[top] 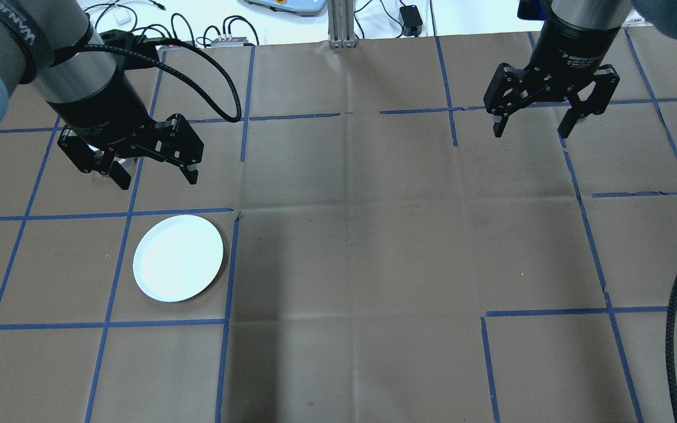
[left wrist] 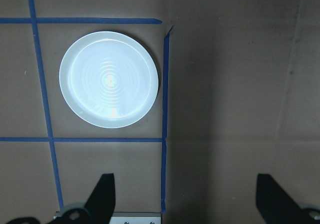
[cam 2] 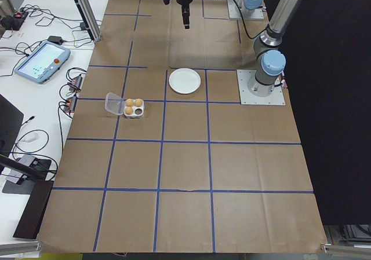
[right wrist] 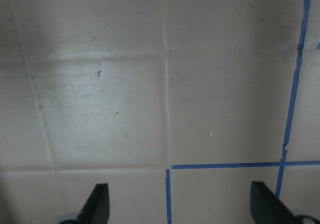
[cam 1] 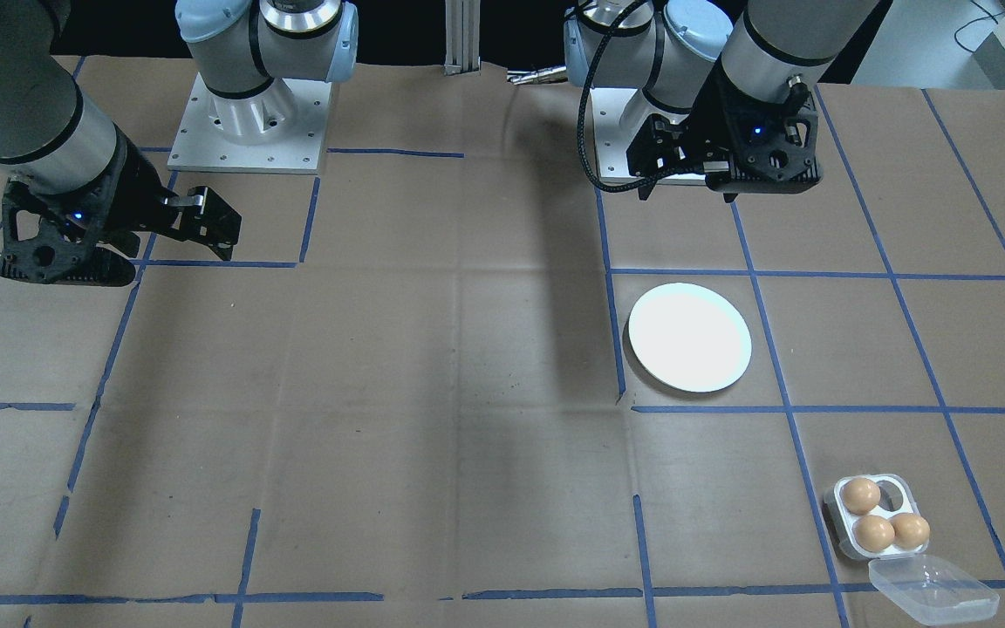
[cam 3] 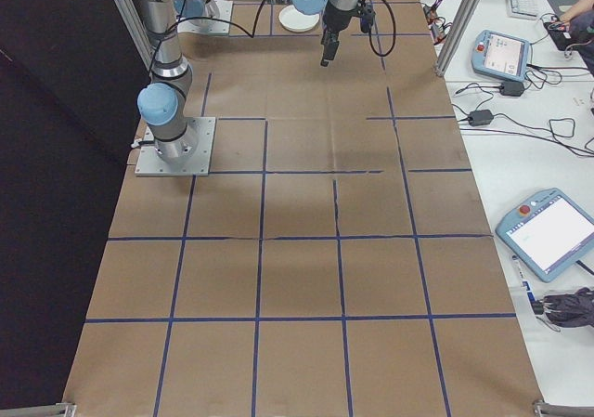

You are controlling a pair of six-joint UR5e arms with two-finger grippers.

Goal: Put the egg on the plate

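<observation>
The round white plate (cam 1: 689, 337) (top: 177, 257) (left wrist: 109, 79) lies bare on the brown paper. Three brown eggs (cam 1: 860, 494) sit in a square white four-cup tray (cam 1: 843, 523) (cam 2: 134, 107) farther from me than the plate, its clear lid (cam 1: 934, 591) folded open beside it. My left gripper (top: 156, 176) (left wrist: 185, 199) hangs open and holds nothing, above the table on the robot's side of the plate. My right gripper (top: 532, 130) (right wrist: 180, 204) hangs open over bare paper, far from the plate and the tray. In the overhead view my left gripper mostly hides the tray.
Blue tape lines grid the paper-covered table (top: 350, 247). The arms' mounting plates (cam 1: 249, 139) sit at the robot side. An aluminium post (top: 341, 23), cables and teach pendants (cam 2: 37, 62) (cam 3: 555, 233) lie beyond the table's edges.
</observation>
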